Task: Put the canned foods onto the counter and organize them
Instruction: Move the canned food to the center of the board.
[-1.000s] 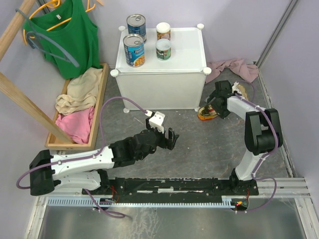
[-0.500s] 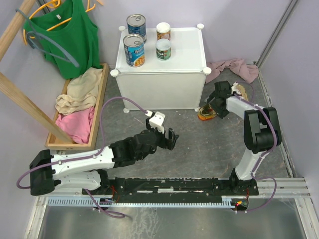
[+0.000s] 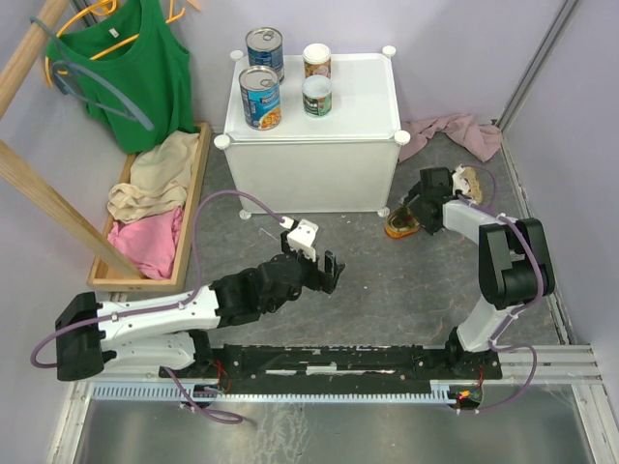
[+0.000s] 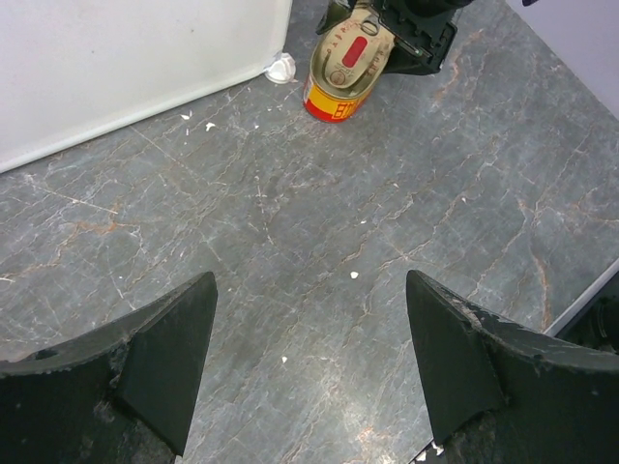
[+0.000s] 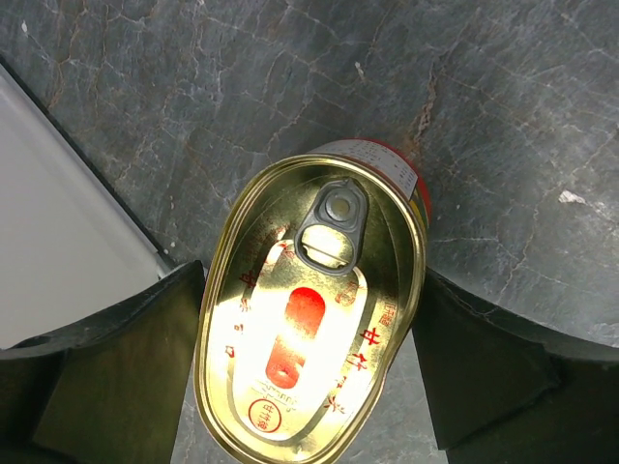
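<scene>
R claw (image 5: 308,362) is straddling the oval gold tin (image 5: 290,387), jaws wide & flanking its long sides; can't tell if the pads are touching it yet. The tin is sitting flat on the grey tabletop (image 4: 387,222), just beside the white cabinet (image 3: 309,169), at its front R corner. L claw (image 4: 309,309) is hovering open over bare tabletop, holding nothing. I'm reading the step as the grasp. Pads should be meeting the red-labelled wall below the rim, across the short axis & centred, so the tin isn't twisting out. That wall is low, so going nearly down to the tabletop looks needed. Next, drawing the tin toward the front & left, away from the cabinet, since the cabinet wall & corner knob (image 3: 403,138) are close. Blue-label cans (image 3: 260,97) & small white-topped cans (image 3: 317,95) are filling the top's L side, so I'd be aiming for the bare R half, in line w/ them.
</scene>
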Robot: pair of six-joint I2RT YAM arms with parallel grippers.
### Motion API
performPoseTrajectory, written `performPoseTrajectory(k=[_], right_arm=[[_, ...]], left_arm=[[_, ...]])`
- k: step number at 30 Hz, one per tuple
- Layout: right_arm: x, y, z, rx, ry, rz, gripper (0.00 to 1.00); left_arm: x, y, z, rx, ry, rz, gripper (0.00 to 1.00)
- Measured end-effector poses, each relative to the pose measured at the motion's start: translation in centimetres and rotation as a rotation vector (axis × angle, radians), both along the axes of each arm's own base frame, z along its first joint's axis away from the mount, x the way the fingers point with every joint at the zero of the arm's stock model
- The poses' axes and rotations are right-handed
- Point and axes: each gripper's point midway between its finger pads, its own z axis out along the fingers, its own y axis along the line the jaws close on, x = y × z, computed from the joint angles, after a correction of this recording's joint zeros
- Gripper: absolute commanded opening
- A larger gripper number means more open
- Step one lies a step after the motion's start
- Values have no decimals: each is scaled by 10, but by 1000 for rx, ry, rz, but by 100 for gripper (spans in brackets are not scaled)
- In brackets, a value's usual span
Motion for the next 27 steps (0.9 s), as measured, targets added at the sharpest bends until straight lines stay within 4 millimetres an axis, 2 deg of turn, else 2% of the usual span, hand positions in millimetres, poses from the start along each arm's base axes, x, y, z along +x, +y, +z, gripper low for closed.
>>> performPoseTrajectory(k=[3,9,16,24,27], right_arm=[[-4,1,0,4,-11,12,61],[-20,3,1,15,-28,48,53],[-47,10,2,-9,-30,121,28],[-89,50,6,-93,-12,325,24],[-98,67,11,-130,-22,410,24]], left_arm=[[-1,2,2,-7,-3,0,85],[-1,4,7,-17,-7,2,87],[-2,9,7,-6,-6,10,87],[-1,18,4,19,-4,31,87],[0,20,5,18,-5,42,87]])
